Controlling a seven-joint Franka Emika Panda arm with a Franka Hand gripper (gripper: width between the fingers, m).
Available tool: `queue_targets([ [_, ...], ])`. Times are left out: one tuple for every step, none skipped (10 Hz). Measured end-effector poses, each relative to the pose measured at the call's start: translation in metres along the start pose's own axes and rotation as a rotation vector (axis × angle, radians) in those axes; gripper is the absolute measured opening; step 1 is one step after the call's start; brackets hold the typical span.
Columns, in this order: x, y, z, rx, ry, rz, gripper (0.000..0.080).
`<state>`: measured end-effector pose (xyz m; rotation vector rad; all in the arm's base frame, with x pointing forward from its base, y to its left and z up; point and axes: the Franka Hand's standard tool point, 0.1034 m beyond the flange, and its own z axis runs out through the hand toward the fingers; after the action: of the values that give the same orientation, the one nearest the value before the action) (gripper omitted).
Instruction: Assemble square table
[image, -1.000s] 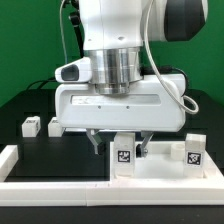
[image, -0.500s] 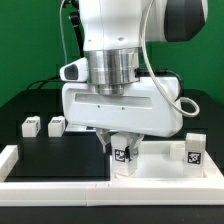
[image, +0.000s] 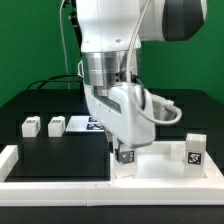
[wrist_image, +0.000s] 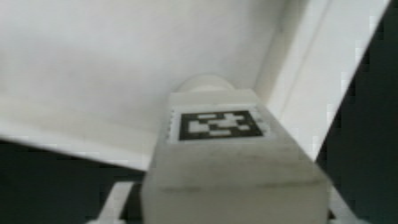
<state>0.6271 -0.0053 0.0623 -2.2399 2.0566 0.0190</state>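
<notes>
The square table's white slab (image: 152, 166) lies at the front of the exterior view's right, raised rim up. My gripper (image: 123, 148) is shut on a white tagged leg block (image: 124, 157) that stands upright on the slab near its corner on the exterior view's left. In the wrist view the same leg (wrist_image: 222, 130) fills the space between the jaws, with the slab (wrist_image: 107, 70) and its rim (wrist_image: 338, 60) behind it. A second leg (image: 193, 151) stands on the slab at the exterior view's right. Two more legs (image: 31, 126) (image: 56, 125) lie on the black table at the exterior view's left.
A long white border rail (image: 60, 190) runs along the table's front and up the exterior view's left side (image: 8, 158). The marker board (image: 88, 124) lies flat behind the arm. A green wall closes the back.
The hand has turned about its vertical axis, from broadside to angled, with the leg held in it. The leg stays at the same spot on the slab.
</notes>
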Motion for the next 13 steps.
queue_targets([
  [-0.001, 0.001, 0.000, 0.001, -0.018, 0.177, 0.0290],
  [-0.001, 0.001, 0.000, 0.000, -0.028, 0.313, 0.0290],
  [-0.002, 0.001, 0.000, -0.001, -0.030, 0.405, 0.0290],
  [-0.002, 0.002, 0.000, -0.002, -0.029, 0.443, 0.0290],
  [-0.002, 0.001, 0.000, 0.000, -0.027, 0.481, 0.0290],
  [-0.001, 0.001, 0.001, 0.002, -0.025, 0.453, 0.0361],
  [-0.002, 0.001, 0.001, 0.002, -0.019, 0.375, 0.0497],
  [-0.006, 0.000, 0.000, 0.003, 0.001, 0.232, 0.0497],
  [-0.011, -0.003, 0.000, 0.018, 0.011, 0.090, 0.0621],
  [-0.012, -0.001, 0.000, 0.021, 0.015, -0.052, 0.0641],
  [-0.011, -0.001, 0.001, 0.020, 0.016, -0.072, 0.0641],
  [-0.010, -0.001, 0.001, 0.018, 0.019, -0.153, 0.0648],
  [-0.010, -0.001, 0.001, 0.016, 0.020, -0.217, 0.0648],
])
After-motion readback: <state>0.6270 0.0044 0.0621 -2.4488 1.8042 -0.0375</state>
